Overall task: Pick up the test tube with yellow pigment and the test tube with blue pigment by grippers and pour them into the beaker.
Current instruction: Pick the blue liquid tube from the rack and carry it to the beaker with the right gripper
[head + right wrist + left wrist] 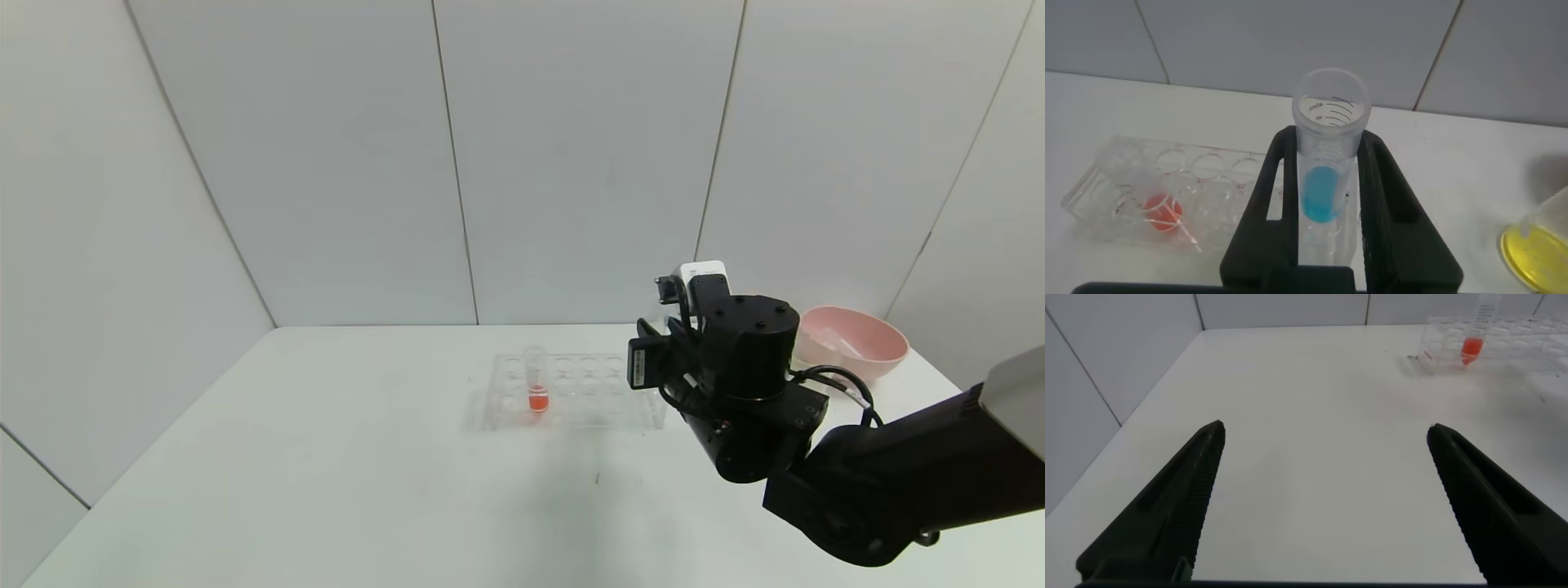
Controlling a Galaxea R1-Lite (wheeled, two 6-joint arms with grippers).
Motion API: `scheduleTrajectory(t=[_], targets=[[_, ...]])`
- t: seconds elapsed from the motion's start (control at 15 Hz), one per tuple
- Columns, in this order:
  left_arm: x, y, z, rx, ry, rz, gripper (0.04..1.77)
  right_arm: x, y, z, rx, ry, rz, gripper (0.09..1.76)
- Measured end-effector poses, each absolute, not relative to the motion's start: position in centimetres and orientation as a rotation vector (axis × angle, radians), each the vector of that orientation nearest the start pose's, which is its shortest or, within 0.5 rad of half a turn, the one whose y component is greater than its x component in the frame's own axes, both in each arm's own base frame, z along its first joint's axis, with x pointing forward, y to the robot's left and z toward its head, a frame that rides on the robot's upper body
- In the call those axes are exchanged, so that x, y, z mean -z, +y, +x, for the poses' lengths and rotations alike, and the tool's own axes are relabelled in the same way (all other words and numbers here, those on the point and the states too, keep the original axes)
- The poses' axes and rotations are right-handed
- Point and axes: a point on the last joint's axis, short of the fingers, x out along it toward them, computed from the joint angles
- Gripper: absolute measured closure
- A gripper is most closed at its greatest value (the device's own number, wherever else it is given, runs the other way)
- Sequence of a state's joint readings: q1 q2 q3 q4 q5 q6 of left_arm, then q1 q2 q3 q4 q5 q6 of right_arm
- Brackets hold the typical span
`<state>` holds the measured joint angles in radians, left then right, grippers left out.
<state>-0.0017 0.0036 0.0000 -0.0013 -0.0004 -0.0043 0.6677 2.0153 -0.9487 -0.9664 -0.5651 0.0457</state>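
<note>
Right gripper (1323, 212) pinches the blue tube (1327, 155) upright, raised at about 3 o'clock of the rack (571, 392), with the beaker (1539, 253) already yellow just beside it. Tip too fast or off the rim and blue could splash the table (326, 474). Left gripper (1323, 506) hangs spread wide, low over bare table

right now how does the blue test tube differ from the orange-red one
The test tube with blue pigment is clamped between the right gripper's fingers, lifted clear of the tube rack; the orange-red tube stands in a rack hole, untouched. One holds cyan-blue liquid, the other orange-red. Both are small clear tubes with liquid only at the bottom.
</note>
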Motion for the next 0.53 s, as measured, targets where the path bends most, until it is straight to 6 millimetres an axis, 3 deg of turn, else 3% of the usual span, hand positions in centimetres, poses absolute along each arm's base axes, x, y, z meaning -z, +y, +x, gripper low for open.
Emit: scheduleTrajectory(t=[0.2,0.33,0.53], targets=[[-7.6,0.0,-2.3,0.002,0.002,-0.004,0.05,-15.1,21.8,30.2,-0.129,0.088,-0.017,1.35],[-7.6,0.0,-2.3,0.002,0.002,-0.004,0.05,-15.7,20.1,29.8,-0.201,0.117,-0.028,1.35],[-7.6,0.0,-2.3,0.002,0.002,-0.004,0.05,-17.1,14.7,29.1,-0.418,0.197,-0.034,1.35]])
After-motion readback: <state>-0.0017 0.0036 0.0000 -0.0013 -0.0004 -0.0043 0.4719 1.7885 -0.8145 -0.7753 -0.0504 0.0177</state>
